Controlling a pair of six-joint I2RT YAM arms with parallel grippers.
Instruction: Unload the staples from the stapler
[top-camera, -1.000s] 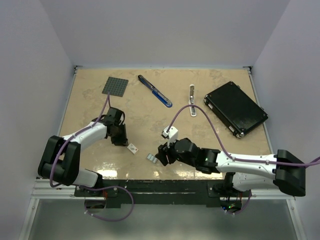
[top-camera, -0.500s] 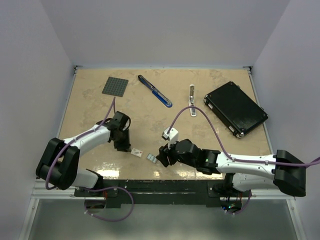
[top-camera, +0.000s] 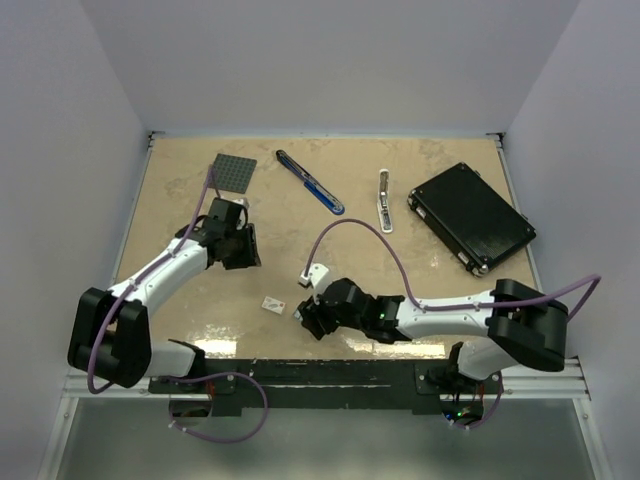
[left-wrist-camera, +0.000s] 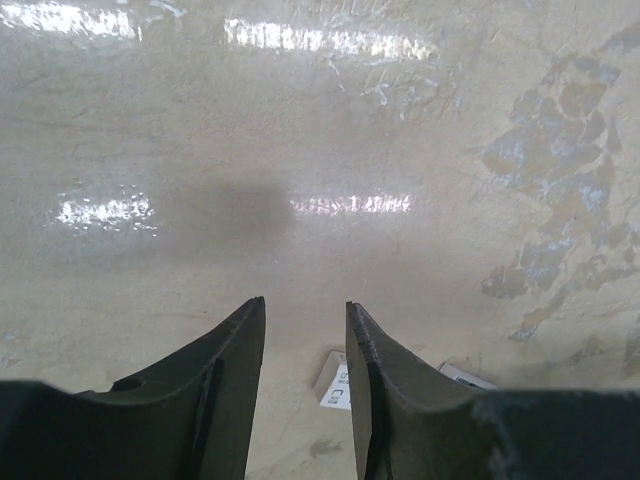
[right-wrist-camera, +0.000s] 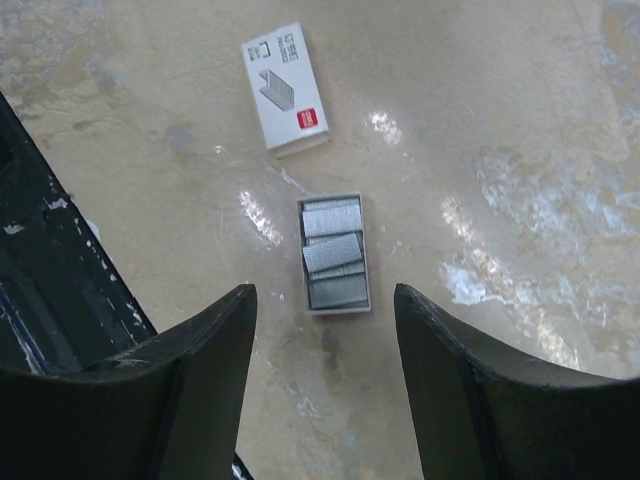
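The slim blue and black utility knife lies at the far middle of the table, away from both arms. Grey staples sit as short strips in a small open tray just ahead of my right gripper, which is open and holds nothing. In the top view the right gripper hangs low near the table's front edge, covering that tray. My left gripper hovers left of centre, open and empty. In the left wrist view the left gripper has bare tabletop and the edge of the small white box between its fingers.
A small white box lies between the two grippers; it also shows beyond the tray as the white box. A silver-white bar tool, a flat black box and a grey square plate lie farther back.
My left gripper pulled back from beside the white box toward the far side and its jaws opened wider. The right arm came down over the staple tray.
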